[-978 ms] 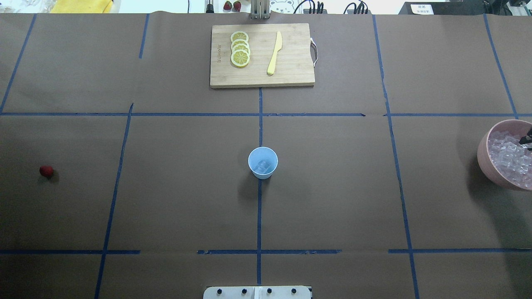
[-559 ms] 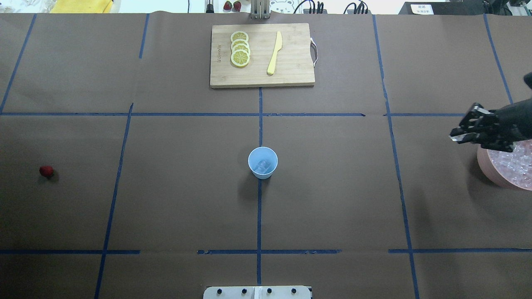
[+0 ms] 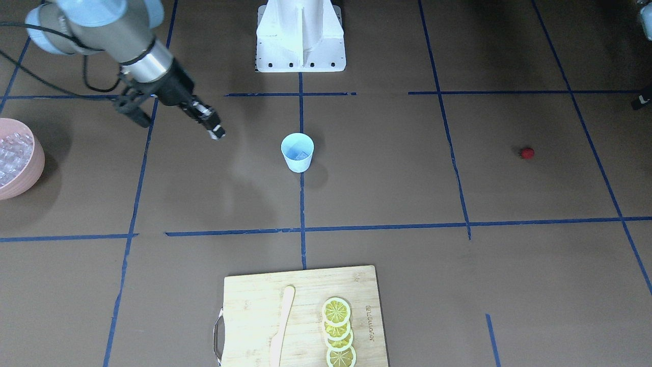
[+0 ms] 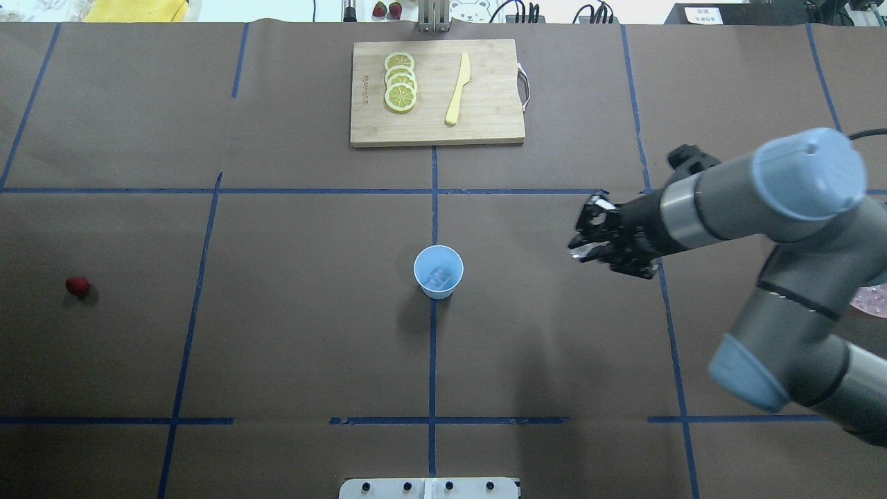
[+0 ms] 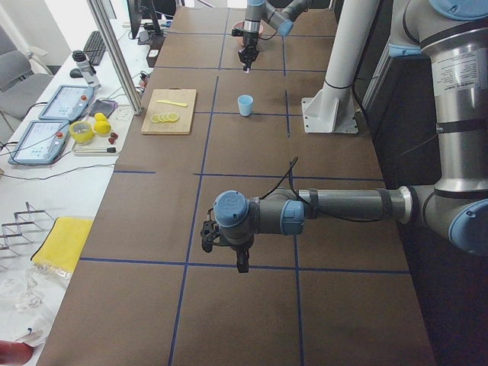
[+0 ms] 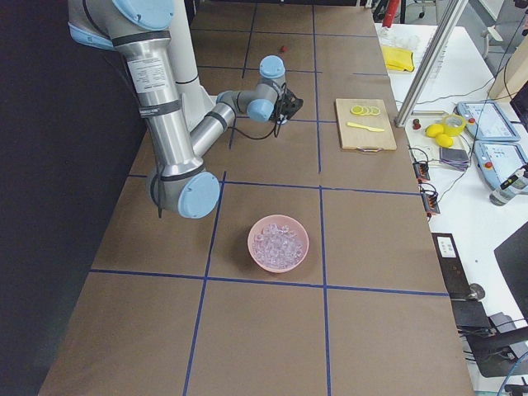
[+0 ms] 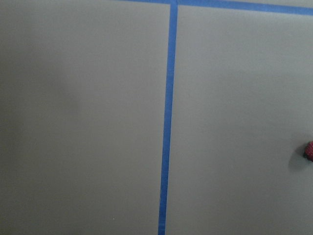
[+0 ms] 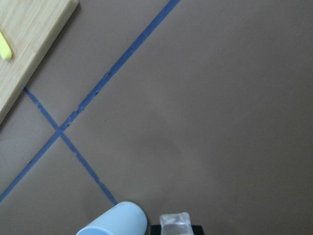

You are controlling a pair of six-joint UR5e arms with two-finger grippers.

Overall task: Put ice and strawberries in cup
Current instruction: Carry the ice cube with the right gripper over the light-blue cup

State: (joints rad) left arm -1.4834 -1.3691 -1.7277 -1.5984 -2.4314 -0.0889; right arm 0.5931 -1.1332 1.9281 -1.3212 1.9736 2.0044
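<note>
The light blue cup stands at the table's middle, with ice inside it. My right gripper hangs to the right of the cup, apart from it, shut on a clear ice cube. In the right wrist view the cup sits just left of that cube. The strawberry lies alone at the far left and shows at the right edge of the left wrist view. My left gripper shows only in the exterior left view, above the table; it is open.
A pink bowl full of ice cubes stands at the table's right end, behind my right arm. At the far middle lies a wooden cutting board with lemon slices and a yellow knife. Blue tape lines cross the brown table.
My right arm has swung left from over the pink bowl toward the cup, carrying an ice cube. The cup and strawberry have not moved.
</note>
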